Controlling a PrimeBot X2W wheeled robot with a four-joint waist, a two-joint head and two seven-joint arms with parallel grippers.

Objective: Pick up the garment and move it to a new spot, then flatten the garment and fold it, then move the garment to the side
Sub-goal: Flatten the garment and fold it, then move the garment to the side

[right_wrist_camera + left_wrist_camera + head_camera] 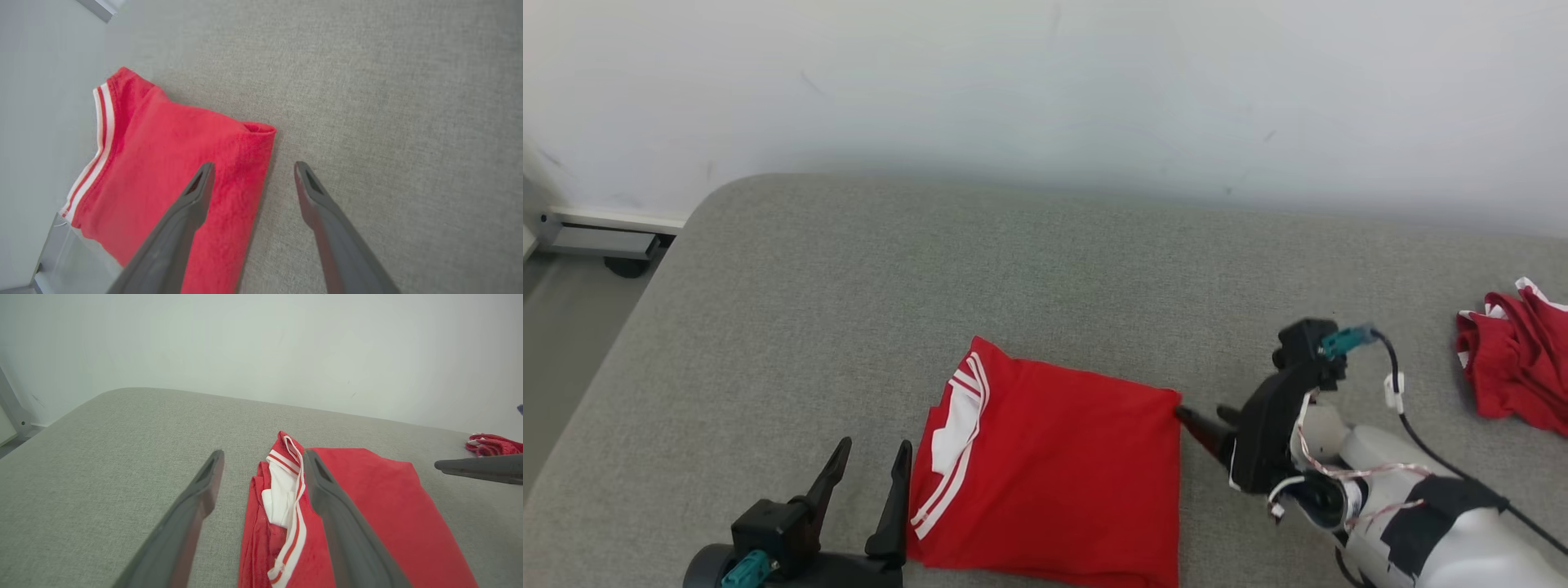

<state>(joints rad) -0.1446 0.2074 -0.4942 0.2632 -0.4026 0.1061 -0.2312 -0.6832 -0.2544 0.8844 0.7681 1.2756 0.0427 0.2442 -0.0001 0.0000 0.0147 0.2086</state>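
The folded red white-striped fabric garment (1054, 465) is flanked by left gripper (874, 447) and right gripper (1202, 416), fingers apart, likely staged for sideways transfer.

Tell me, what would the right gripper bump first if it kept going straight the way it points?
Probably the folded red garment: the right gripper points its open jaws at its edge. Height is unclear, so it might skim over it.
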